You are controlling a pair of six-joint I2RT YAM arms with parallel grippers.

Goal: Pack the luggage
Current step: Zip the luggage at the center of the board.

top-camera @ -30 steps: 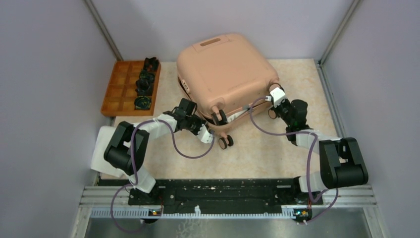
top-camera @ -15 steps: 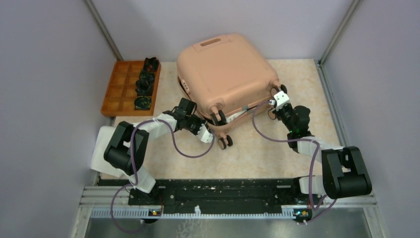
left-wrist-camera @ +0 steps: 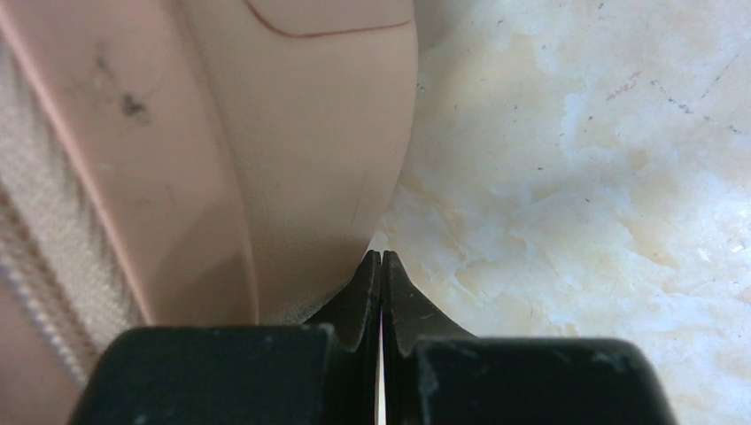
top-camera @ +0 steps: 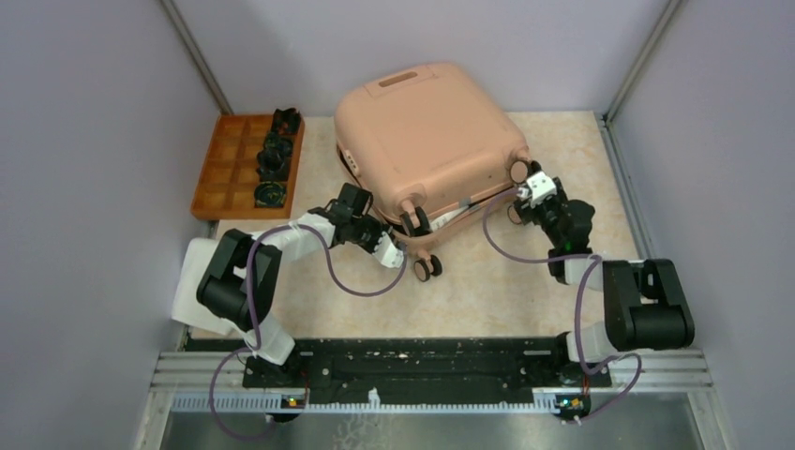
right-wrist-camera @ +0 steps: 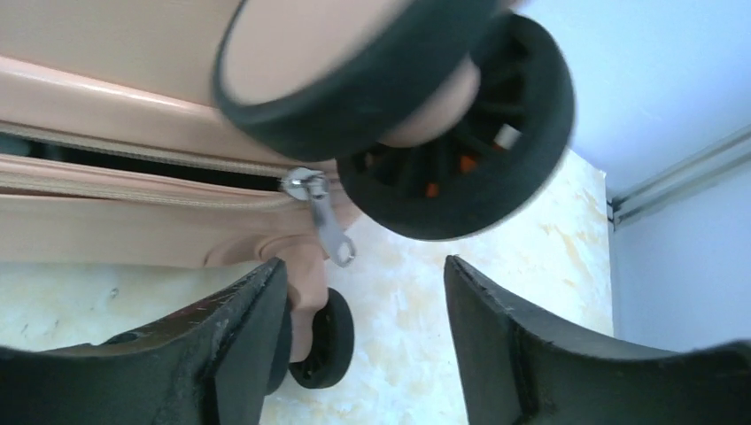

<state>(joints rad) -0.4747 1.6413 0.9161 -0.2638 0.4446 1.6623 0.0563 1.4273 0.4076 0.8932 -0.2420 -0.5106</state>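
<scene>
One pale marbled worktop [top-camera: 525,281] carries everything. Biggest thing on it is the luggage [top-camera: 427,131]: peach-pink hard shell, lying flat at far centre. Lid is down but sits a bit skewed, so the lower shell's edge shows along the luggage's left & near sides. At its near-right corner the zip isn't fully done up: there's a dark slit betw. the two zip tapes.

Next, the left arm [top-camera: 281,239] reaches in from the luggage's near-left. The right arm [top-camera: 647,314] comes in from its near-right, wrist turned toward that near-right corner.

An orange tray [top-camera: 221,178] w/ compartments sits left of the luggage, apart from it. Small black items [top-camera: 273,159] fill the column of cells nearest the luggage; can't tell what they are.

At the luggage's near-left corner, low by the lower shell, is the left claw [left-wrist-camera: 382,261]. Its fingers are pressed flat together w/ nothing betw. them, tips right at the shell's rounded edge. Touching or not, can't tell.

At the luggage's near-right corner is the right claw [right-wrist-camera: 363,266], jaws spread wide, gripping nothing.

A corner wheel [right-wrist-camera: 469,150], black w/ pink hub, hangs just above that claw. A near wheel [top-camera: 428,269] sticks out from the luggage's near edge, close to the left claw.

Smallest is the zip pull [right-wrist-camera: 329,226], a metal tab dangling from the zip under the corner wheel. It's in line w/ the gap betw. the right claw's fingers, neither finger on it.
</scene>
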